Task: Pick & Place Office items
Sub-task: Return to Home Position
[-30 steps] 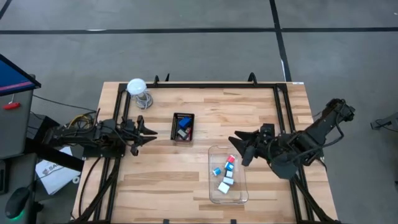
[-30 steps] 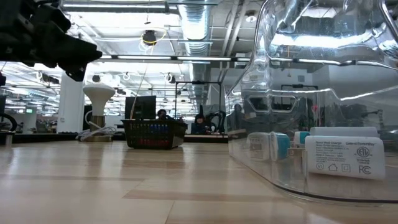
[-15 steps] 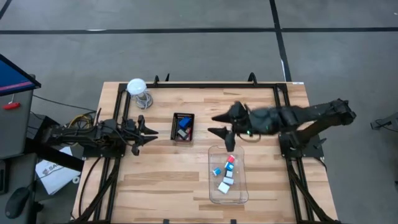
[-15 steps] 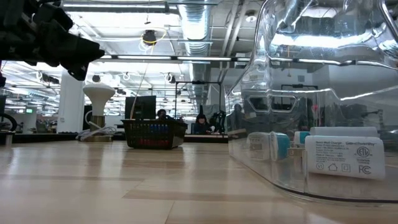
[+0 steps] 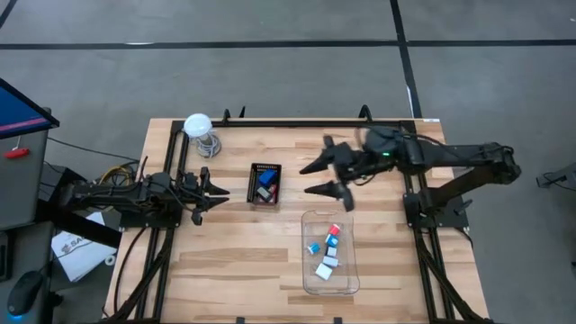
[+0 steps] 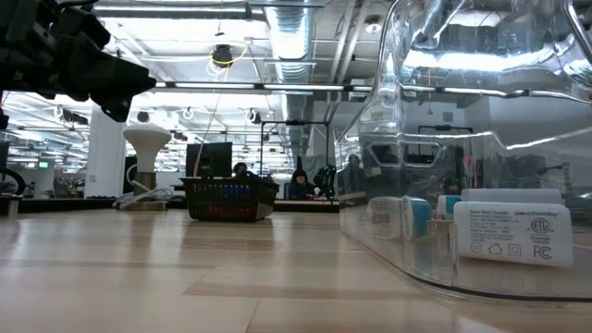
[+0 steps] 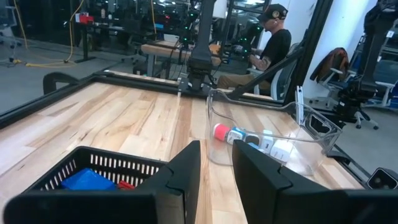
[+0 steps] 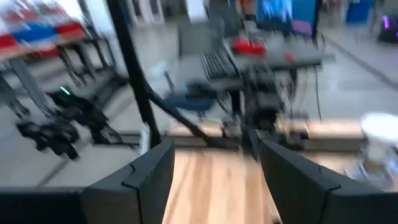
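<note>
The right wrist view is a smear. Only the right arm's two dark fingers [image 8: 143, 180] read cleanly, and a pale blob far off can't be named.

Down at worktop level, the left arm [image 6: 65, 55] is a dark lump cut off at the top left corner. The clear box [image 6: 481, 139] looms so close it runs out of the frame on the right. Through its wall, white blocks [image 6: 504, 231] sit on its floor.

From above, the black bin [image 5: 265, 183] stands mid-worktop with a blue piece [image 5: 265, 178] showing inside. The rest of its load is too dark to sort out. The box, near and right of the bin, holds a scatter of white, cyan and red bits [image 5: 329, 254].

The left claw [image 5: 219, 193] hangs just left of the bin, parted a little, holding nothing. The right claw [image 5: 306, 181] hovers just right of the bin, off the box's far end, spread wide and empty. A white ball on a wire coil [image 5: 199, 126] stands at the far left corner.

The worktop [image 5: 234, 261] is pale wood planks with grey floor around it. Beyond is a workshop hall with ducts overhead and a seated person [image 7: 273, 43].

And the change: a second ago the right arm was already reaching in over the worktop, its claw just above the box's far right corner. Now it's shifted a little and turned. The left arm hasn't budged, nor have the pieces.
</note>
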